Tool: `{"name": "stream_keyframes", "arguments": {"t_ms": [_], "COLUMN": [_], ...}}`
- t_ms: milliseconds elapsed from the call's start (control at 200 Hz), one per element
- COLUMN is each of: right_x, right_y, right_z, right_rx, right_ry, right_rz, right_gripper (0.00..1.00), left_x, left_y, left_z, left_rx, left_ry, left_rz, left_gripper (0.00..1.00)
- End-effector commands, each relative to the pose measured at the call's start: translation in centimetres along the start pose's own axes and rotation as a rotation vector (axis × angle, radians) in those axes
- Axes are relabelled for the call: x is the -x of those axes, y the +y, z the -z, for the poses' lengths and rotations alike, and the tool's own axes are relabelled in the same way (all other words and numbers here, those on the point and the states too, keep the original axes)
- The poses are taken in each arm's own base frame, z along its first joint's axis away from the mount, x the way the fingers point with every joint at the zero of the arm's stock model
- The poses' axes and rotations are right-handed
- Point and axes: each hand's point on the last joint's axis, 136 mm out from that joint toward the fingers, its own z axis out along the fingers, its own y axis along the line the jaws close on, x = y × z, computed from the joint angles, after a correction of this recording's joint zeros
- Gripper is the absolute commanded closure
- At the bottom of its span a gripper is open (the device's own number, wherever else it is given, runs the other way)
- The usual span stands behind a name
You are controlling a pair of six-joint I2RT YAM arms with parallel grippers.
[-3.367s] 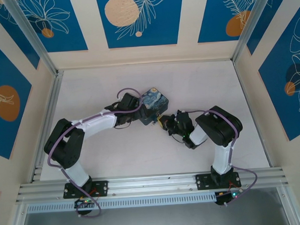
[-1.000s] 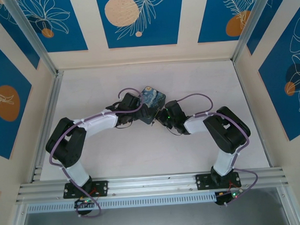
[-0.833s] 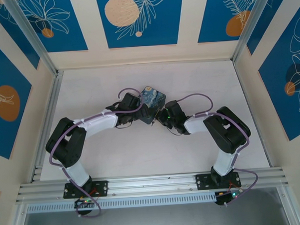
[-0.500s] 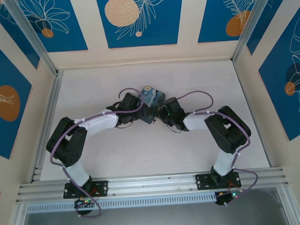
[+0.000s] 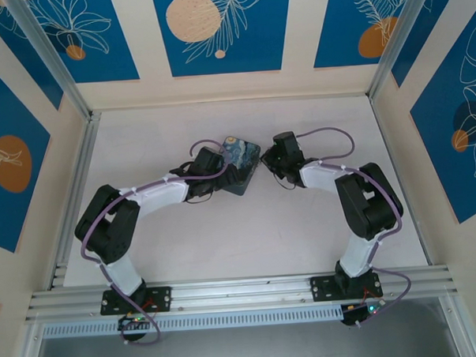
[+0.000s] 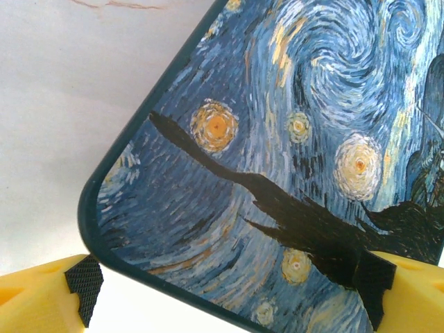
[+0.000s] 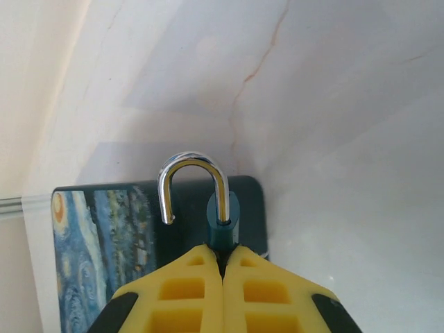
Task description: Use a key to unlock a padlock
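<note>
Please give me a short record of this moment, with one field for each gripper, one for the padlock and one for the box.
right gripper: shut on the padlock's body
padlock: bluish body; shackle open, one leg free, the other in the body
left gripper: jaws wide, one finger on each side of a box corner; whether it grips is unclear
box: starry-night print, dark rim, rounded corners; seen behind the padlock from the right wrist

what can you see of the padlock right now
The padlock is tiny: a teal body and a shiny silver shackle, open, one leg seated in the body, the other free. The shut right hand pinches the body, hiding most of it; the shackle points away from it, with the night-sky box behind.
</note>
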Motion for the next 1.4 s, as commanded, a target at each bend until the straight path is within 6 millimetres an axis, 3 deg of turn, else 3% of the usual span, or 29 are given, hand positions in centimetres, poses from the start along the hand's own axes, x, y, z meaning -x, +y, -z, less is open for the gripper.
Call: {"name": "stream_keyframes", "arguments": {"t_ms": [0,285,345,410,445,695,790,830,855,955,1070,1225,1395], "right_x": [0.5,-0.5,-0.6,-0.5,-0.4,1.7,2.6,3.0,3.1,4.0,5.0,7.3,10.1], "right_y": [-2.1,-9.7,-11.0,-12.0,-12.2,-10.8,-9.7,-9.3,-9.2,-9.0,-9.3,-10.4,-11.2], "right_z": [2.0,5.9,6.6,7.4,7.9,13.2,15.2,16.0,16.3,17.8,18.8,20.1,21.3], "right_rx": [-0.03,-0.147,-0.178,-0.187,-0.186,-0.123,-0.101,-0.095,-0.097,-0.11,-0.149,-0.239,-0.282], "right_ry": [-0.015,-0.029,-0.026,-0.032,-0.04,-0.142,-0.172,-0.182,-0.183,-0.2,-0.208,-0.31,-0.513], "right_rz": [-0.008,-0.097,-0.116,-0.129,-0.139,-0.125,-0.078,-0.054,-0.039,0.007,0.053,0.121,0.219], "right_gripper": [1.0,1.0,0.88,0.61,0.53,0.36,0.17,0.15,0.04,0.0,0.0,0.0,0.01], "left_x": [-6.5,-5.3,-5.0,-4.6,-4.4,-1.7,-0.4,0.4,0.8,2.6,4.8,8.2,10.6], "left_y": [5.5,4.5,4.1,3.7,3.4,1.3,0.6,0.3,0.1,0.1,1.8,6.7,11.9], "left_z": [-1.3,-0.8,-0.6,-0.2,0.1,3.8,6.0,7.1,7.9,10.8,14.2,19.2,24.0], "left_rx": [0.191,0.175,0.164,0.152,0.142,0.072,0.054,0.048,0.044,0.039,0.076,0.21,0.375], "left_ry": [0.219,0.197,0.191,0.182,0.174,0.085,0.036,0.01,-0.006,-0.076,-0.174,-0.398,-0.715], "left_rz": [-0.062,-0.088,-0.094,-0.097,-0.099,-0.114,-0.139,-0.153,-0.163,-0.189,-0.196,-0.224,-0.31], "left_gripper": [0.05,0.04,0.03,0.03,0.02,0.0,0.0,0.0,0.0,0.0,0.0,0.0,0.0]}}
